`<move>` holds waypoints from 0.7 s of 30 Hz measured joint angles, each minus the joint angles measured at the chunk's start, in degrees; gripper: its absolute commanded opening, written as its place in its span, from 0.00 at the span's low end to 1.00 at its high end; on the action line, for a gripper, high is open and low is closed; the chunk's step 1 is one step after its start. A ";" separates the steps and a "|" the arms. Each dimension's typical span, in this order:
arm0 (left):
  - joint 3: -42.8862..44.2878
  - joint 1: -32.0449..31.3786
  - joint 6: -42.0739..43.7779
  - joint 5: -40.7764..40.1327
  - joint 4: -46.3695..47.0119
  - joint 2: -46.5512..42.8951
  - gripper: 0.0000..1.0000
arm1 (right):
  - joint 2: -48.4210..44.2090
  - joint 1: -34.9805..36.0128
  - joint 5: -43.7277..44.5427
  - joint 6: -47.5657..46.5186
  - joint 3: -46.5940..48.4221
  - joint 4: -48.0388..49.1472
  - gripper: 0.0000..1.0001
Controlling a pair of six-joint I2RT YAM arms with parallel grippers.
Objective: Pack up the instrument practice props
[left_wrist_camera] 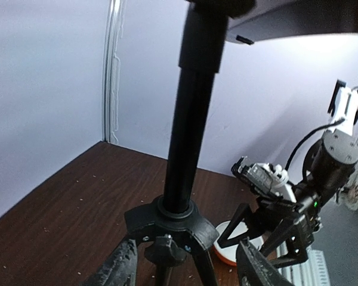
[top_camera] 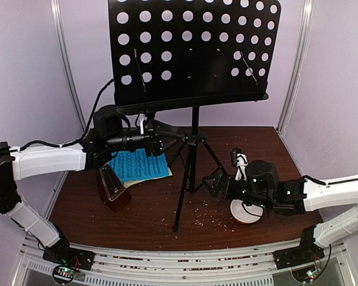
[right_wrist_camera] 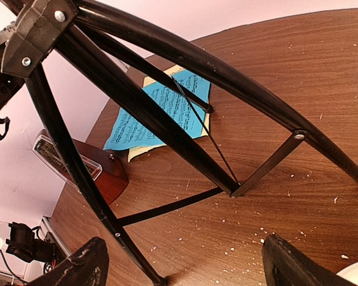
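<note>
Your stock:
- Black tripod music stand with perforated desk (top_camera: 194, 53), upright mid-table.
- Your left gripper (left_wrist_camera: 188, 269), jaws parted, flanking its hub (not clamped).
- Your right gripper (right_wrist_camera: 185, 268), wide open, empty.
- Bright blue music sheet (top_camera: 137, 164) on pale yellow sheet (top_camera: 167, 173), rear-left.
- Small brown pyramid metronome (top_camera: 112, 189), just beside them.

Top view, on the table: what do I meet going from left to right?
Left to right: metronome, blue sheet, stand post, bowl.
</note>
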 measured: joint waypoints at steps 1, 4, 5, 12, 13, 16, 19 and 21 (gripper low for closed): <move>0.02 0.00 2.64 0.22 -0.57 0.00 0.56 | 0.00 0.00 0.00 0.00 0.00 0.00 0.91; 1.07 0.00 9.18 0.50 -3.63 0.68 0.47 | 0.00 0.00 0.00 0.02 0.00 0.00 0.91; 2.03 -0.02 11.19 0.55 -4.59 1.36 0.46 | 0.00 0.00 0.00 0.02 0.00 0.00 0.91; 4.74 0.00 18.88 1.31 -7.78 4.31 0.32 | -1.16 0.00 0.04 0.02 0.00 -0.07 0.91; 4.74 0.00 19.54 1.46 -8.09 4.42 0.32 | -1.27 0.00 0.04 0.02 0.00 -0.07 0.91; 4.74 0.00 20.65 1.86 -8.55 4.50 0.34 | -1.29 0.00 0.04 0.02 0.00 -0.09 0.91; 4.76 0.00 21.31 1.97 -8.66 4.50 0.32 | -1.25 0.00 0.02 0.02 0.00 -0.09 0.91; 4.92 0.00 21.57 1.95 -8.92 4.50 0.26 | -0.96 0.00 0.02 0.02 0.00 -0.07 0.91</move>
